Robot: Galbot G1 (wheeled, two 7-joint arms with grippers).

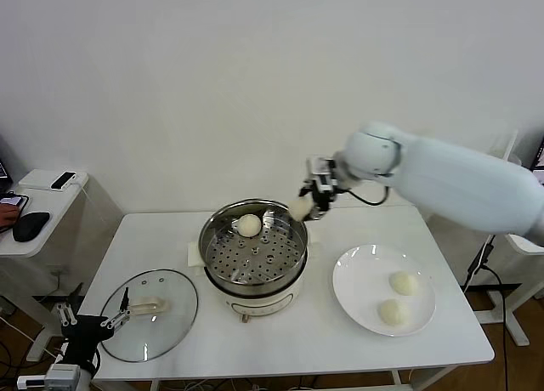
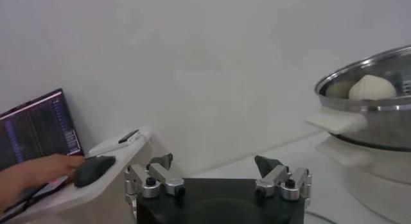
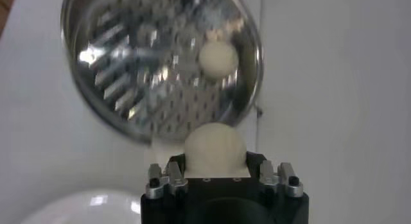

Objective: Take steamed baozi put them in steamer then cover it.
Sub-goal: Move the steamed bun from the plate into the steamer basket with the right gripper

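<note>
While right tool [image 1: 308, 206] grips baozi [image 3: 214, 148], steamer [image 1: 223, 255] unlabelled

No readable text anywhere in these views.
The laptop screen [image 2: 38, 132], beside the side desk [image 2: 96, 174] left of the steamer [image 1: 252, 246], shows rows of coloured lines too small to make out; the cooker base [image 1: 255, 304] under that steamer carries 1 knob with no legible marking, and no label or brand can be read elsewhere.

White plate [image 1: 365, 282] — mouse [image 1: 31, 226], laptop [image 2: 38, 129]
</note>
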